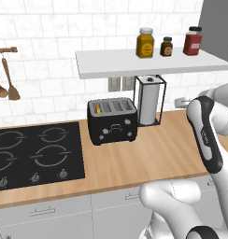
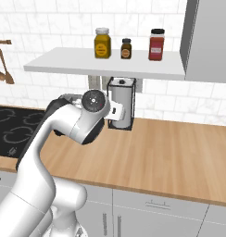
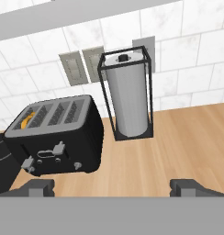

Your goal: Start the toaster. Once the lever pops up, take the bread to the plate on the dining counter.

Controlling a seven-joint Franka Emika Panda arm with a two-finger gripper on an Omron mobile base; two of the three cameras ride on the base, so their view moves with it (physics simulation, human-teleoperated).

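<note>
The black four-slot toaster (image 1: 112, 121) stands on the wood worktop (image 1: 148, 158) against the tiled wall, to the right of the hob. A golden slice of bread (image 1: 98, 108) sits low in its leftmost slot, and shows orange in the hand view as bread (image 3: 29, 120). The toaster (image 3: 56, 137) has grey knobs and a lever on its front. My gripper (image 3: 113, 187) hovers above the worktop, in front of and to the right of the toaster, well apart from it. It is open with nothing between its fingertips (image 3: 39, 187). The plate and the dining counter are out of view.
A paper towel roll in a black wire frame (image 1: 150, 99) stands just right of the toaster. A white shelf (image 1: 148, 63) with three jars hangs above. The black hob (image 1: 36, 154) lies to the left, with wooden spoons (image 1: 6, 79) on the wall.
</note>
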